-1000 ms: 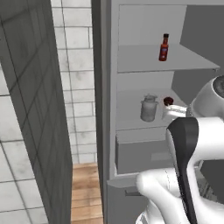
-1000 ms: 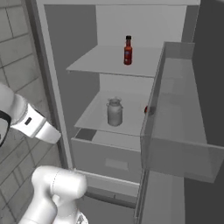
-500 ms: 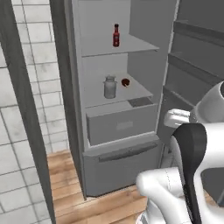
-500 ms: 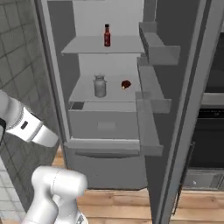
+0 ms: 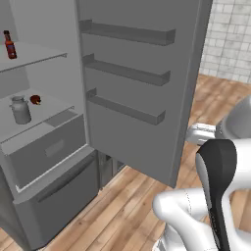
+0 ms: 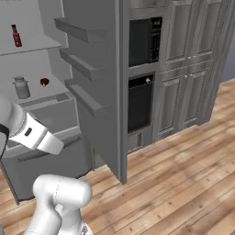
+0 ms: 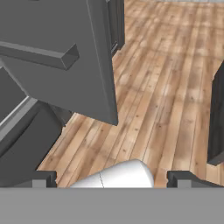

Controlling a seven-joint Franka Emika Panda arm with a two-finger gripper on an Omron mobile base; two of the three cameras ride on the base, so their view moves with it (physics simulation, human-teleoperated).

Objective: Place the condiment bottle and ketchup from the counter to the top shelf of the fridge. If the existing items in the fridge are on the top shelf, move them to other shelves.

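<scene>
Wooden floor (image 7: 166,78) below the spread, empty gripper (image 7: 111,177); open fridge door (image 5: 142,73) stands beside.

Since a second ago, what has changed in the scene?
The base has swung away to the right: the fridge slid to the left of both base views, and its open door and the wood floor came in. Inside, the red bottle, milk can and drumstick kept their shelves. The hand stayed open, holding nothing.

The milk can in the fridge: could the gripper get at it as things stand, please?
Probably not yet. The fridge door stands open and the milk can sits unblocked, but the open gripper points at the wooden floor beside the door, away from the shelves.
</scene>
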